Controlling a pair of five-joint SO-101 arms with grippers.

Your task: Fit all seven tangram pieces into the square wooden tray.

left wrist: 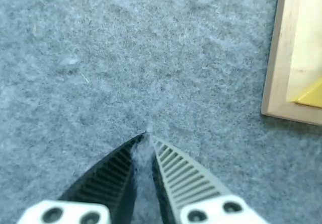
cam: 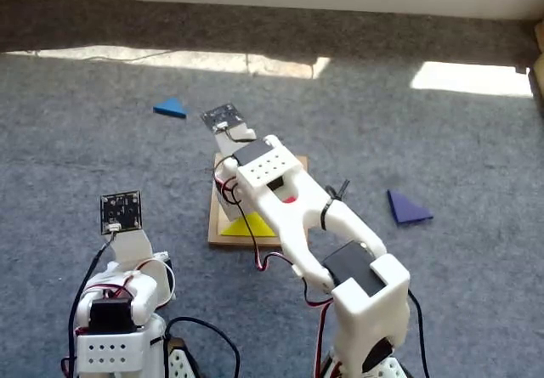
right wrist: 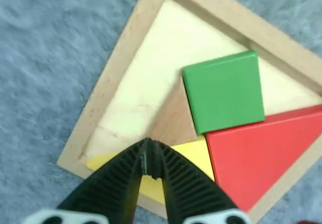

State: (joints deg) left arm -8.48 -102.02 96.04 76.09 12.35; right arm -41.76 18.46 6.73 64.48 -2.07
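Note:
The square wooden tray [right wrist: 121,68] lies on grey carpet and holds a green square [right wrist: 224,92], a red triangle, a tan triangle and a yellow piece [right wrist: 193,156]. My right gripper [right wrist: 149,144] hangs shut over the tray's corner, its tips above the yellow piece's edge. The right arm [cam: 280,200] covers most of the tray [cam: 214,225], leaving a yellow piece [cam: 255,227] showing. My left gripper [left wrist: 149,136] is shut over bare carpet, beside the tray's rim [left wrist: 274,83]. A blue triangle [cam: 170,107] lies far left of the tray and a dark blue triangle [cam: 409,208] to its right.
Grey carpet [cam: 85,157] spreads around the tray, with sunlit patches [cam: 472,77] along the far side. The left arm [cam: 115,310] sits at the near left. A tan wooden triangle lies in the tray beside the green square.

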